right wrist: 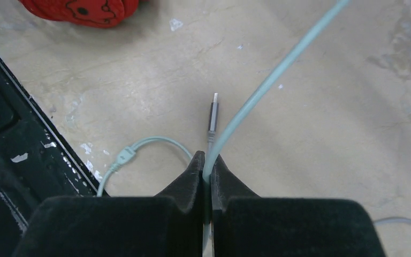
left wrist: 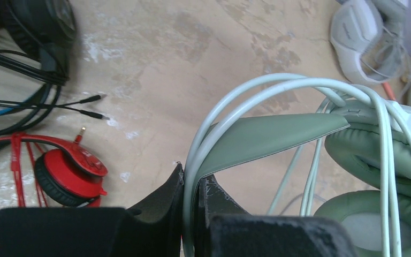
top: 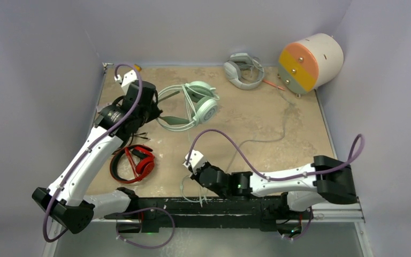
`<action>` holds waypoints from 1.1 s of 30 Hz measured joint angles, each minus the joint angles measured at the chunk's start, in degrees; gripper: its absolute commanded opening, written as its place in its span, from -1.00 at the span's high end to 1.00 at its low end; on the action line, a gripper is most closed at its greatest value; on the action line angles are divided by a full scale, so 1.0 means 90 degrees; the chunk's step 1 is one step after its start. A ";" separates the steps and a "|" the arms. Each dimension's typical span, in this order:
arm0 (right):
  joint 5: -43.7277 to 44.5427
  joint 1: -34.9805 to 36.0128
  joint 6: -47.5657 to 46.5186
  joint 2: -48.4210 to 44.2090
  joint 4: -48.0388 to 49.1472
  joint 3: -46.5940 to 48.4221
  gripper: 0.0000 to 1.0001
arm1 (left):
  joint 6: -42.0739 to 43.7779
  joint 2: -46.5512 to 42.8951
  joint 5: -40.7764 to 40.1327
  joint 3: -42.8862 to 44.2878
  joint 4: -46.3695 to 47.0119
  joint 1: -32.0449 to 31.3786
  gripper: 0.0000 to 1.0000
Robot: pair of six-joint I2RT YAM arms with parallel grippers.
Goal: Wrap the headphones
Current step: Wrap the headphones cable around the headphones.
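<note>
Widest open stretch of tan stone-pattern bench (top: 299,120): centre to right, crossed by one thin grey cable (top: 262,141). Left half crowded: pale mint-green and white over-ear headset (top: 192,104), red-and-black headset (top: 136,163), loose black cables (left wrist: 21,67) by the left arm. Rear edge taken by grey-white headset (top: 243,70) and white cylinder with orange-and-grey face (top: 310,61).

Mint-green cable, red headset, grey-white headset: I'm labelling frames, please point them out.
mint-green cable (right wrist: 267,85), right wrist view, taut stretch above the jaws
red headset (left wrist: 67,175), left wrist view, ear cup
grey-white headset (top: 233,73), top view, headband
</note>
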 measured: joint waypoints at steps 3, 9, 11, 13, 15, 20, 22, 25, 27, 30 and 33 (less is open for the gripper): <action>0.0262 0.0185 -0.0097 -0.0610 -0.0389 0.0000 1.00 | 0.0087 0.0109 -0.0476 -0.0002 -0.0051 -0.0036 1.00; 0.0459 0.0185 -0.0391 -0.1661 -0.1158 0.0228 0.98 | 0.0648 0.0073 -0.1124 -0.0444 0.0250 -0.0036 1.00; 0.0454 0.0185 -0.0566 -0.1766 -0.1479 0.0500 0.95 | 0.0814 0.0138 -0.1129 -0.0583 0.0289 -0.0039 1.00; 0.0461 0.0182 -0.0850 -0.1775 -0.1768 0.0797 0.96 | 0.0974 0.0316 -0.1073 -0.0634 0.0291 -0.0039 1.00; 0.0469 0.0163 -0.1122 -0.1758 -0.2008 0.1018 0.95 | 0.1081 0.0551 -0.0937 -0.0675 0.0306 -0.0056 1.00; 0.0459 -0.0168 -0.1608 -0.1690 -0.2327 0.1270 0.84 | 0.1355 0.0916 -0.0537 -0.1066 0.0614 -0.0231 1.00; 0.0391 -0.0398 -0.1746 -0.1634 -0.2446 0.1341 0.82 | 0.1540 0.0942 -0.0367 -0.1229 0.0724 -0.0313 1.00; 0.0223 -0.0770 -0.1889 -0.1503 -0.2528 0.1503 0.82 | 0.1865 0.1083 -0.0078 -0.1290 0.0860 -0.0459 1.00; 0.0136 -0.1010 -0.1945 -0.1426 -0.2531 0.1596 0.80 | 0.2013 0.1219 0.0092 -0.1290 0.0957 -0.0539 1.00; 0.0100 -0.1338 -0.1967 -0.1377 -0.2526 0.1615 0.70 | 0.2154 0.1387 0.0403 -0.1292 0.1059 -0.0622 1.00; 0.0165 -0.1552 -0.1967 -0.1328 -0.2489 0.1615 0.68 | 0.2261 0.1416 0.0675 -0.1297 0.1083 -0.0658 1.00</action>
